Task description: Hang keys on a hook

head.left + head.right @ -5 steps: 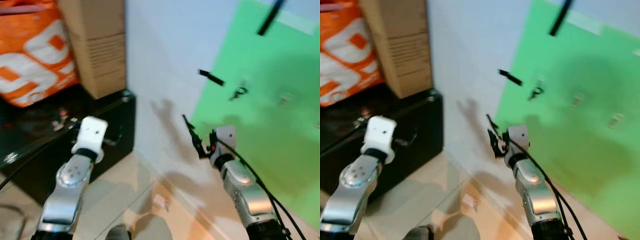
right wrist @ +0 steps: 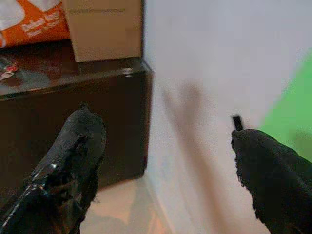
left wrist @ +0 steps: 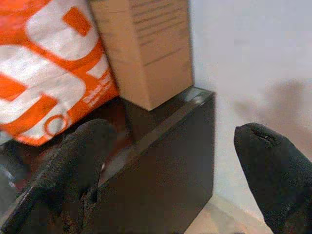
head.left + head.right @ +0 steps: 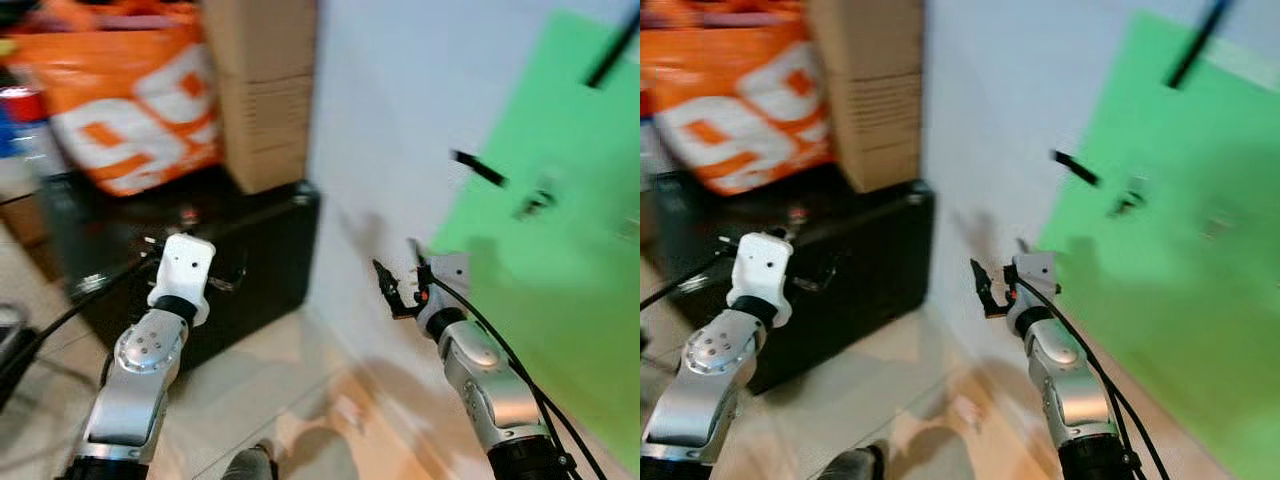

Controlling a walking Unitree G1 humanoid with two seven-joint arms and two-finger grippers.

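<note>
A green sheet (image 4: 560, 300) hangs on the white wall to my right, with a black peg (image 4: 478, 168) at its edge and a small dark hook-like fitting (image 4: 535, 200) on it, too blurred to read. A small red and silver item (image 2: 7, 70), possibly the keys, lies on the black cabinet (image 4: 270, 260). My right gripper (image 4: 400, 278) is open and empty, held near the wall below the peg. In front of the cabinet, my left gripper (image 3: 173, 136) is also open with nothing in it.
An orange and white bag (image 4: 130, 110) and stacked cardboard boxes (image 4: 265, 90) stand on the cabinet against the wall. A black bar (image 4: 610, 50) crosses the top of the green sheet. A small scrap (image 4: 350, 412) lies on the beige tiled floor.
The whole picture has shifted to the right, so the camera has turned left. Both arms keep much the same pose, and both grippers stay open.
</note>
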